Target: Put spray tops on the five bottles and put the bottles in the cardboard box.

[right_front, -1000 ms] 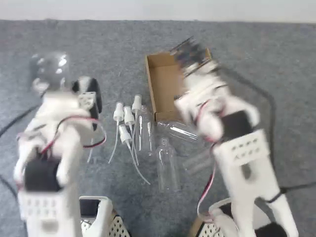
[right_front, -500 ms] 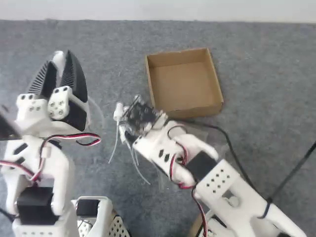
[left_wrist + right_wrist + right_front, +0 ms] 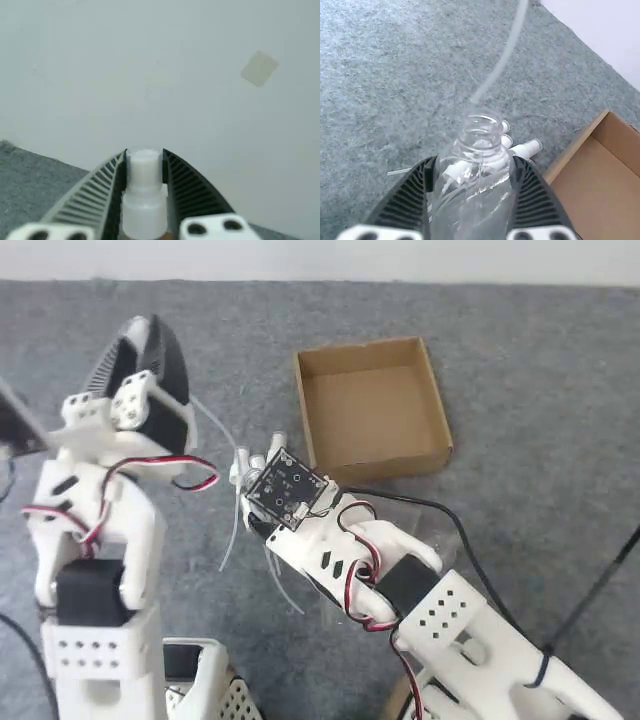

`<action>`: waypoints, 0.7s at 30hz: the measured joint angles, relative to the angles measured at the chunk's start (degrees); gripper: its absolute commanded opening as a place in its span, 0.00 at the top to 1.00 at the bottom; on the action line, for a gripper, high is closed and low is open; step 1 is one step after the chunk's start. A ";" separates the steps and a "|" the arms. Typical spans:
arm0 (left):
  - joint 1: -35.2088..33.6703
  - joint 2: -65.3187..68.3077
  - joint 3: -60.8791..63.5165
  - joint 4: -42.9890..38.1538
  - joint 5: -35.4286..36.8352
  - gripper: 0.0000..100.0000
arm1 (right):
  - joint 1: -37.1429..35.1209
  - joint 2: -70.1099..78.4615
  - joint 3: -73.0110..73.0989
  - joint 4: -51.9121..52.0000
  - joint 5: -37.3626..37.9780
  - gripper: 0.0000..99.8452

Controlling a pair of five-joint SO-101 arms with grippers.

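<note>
Since the earlier frame the left arm has raised its gripper (image 3: 144, 159), and the right arm has edged in beneath it. The left gripper pinches a spray top (image 3: 144, 197), held high with its tube (image 3: 502, 60) dangling. The right gripper (image 3: 472, 172) is clamped on a clear bottle (image 3: 479, 145), mouth tilted up. The tube's tip hangs just above that mouth, roughly along the bottle's long axis. Loose spray tops (image 3: 240, 468) lie on the worktop (image 3: 540, 390). The cardboard box (image 3: 372, 410) holds no bottles.

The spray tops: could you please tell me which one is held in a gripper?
The spray top clamped in the left gripper, above the carpet; the others lie loose on the carpet beside the cardboard box.
</note>
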 measured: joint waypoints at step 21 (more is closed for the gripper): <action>5.01 -3.96 9.49 10.20 -4.75 0.99 | 1.58 0.00 1.32 -0.70 0.00 0.99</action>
